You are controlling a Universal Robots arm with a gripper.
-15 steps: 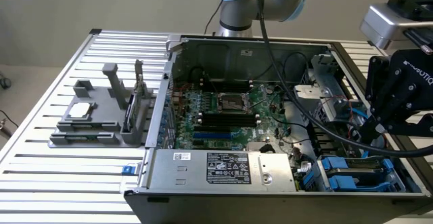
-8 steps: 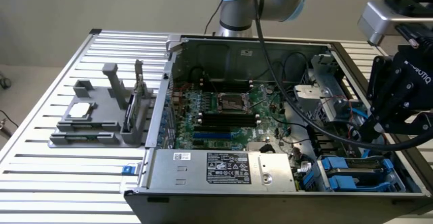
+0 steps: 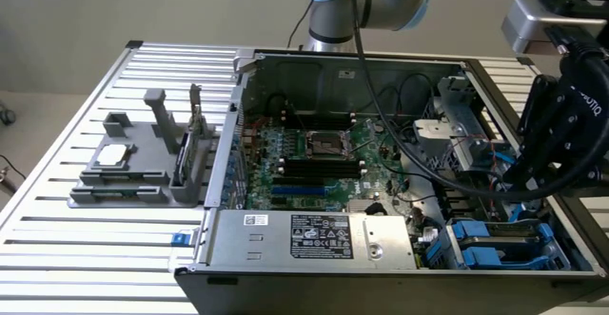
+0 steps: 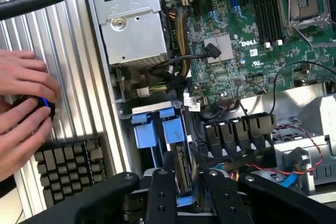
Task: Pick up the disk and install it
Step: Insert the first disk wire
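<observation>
Gripper sits low over the drive cage at the corner of the open computer case. You see its two black fingers parted. The disk stands on edge between them, down in the cage. One finger lies just beside the disk's face, and a gap shows between the disk and the other finger, so nothing is pinched. You cannot tell whether the near finger touches the metal.

Blue carrier handle of the disk points away from the gripper. A second blue carrier sits just beside it in the same cage. In the exterior view the blue carriers show at the case's corner toward the exterior view's right.

Case contents, as you see them:
- motherboard on the floor of the case, with its processor socket near the middle
- silver labelled power supply along the near wall, next to the cage
- loose black cables draped across the board

Outside the case, a grey fixture rests on the slatted table and holds a small silver chip.

A person's hands rest on the table beside a black keyboard, cupped around a small dark device with a blue light.
</observation>
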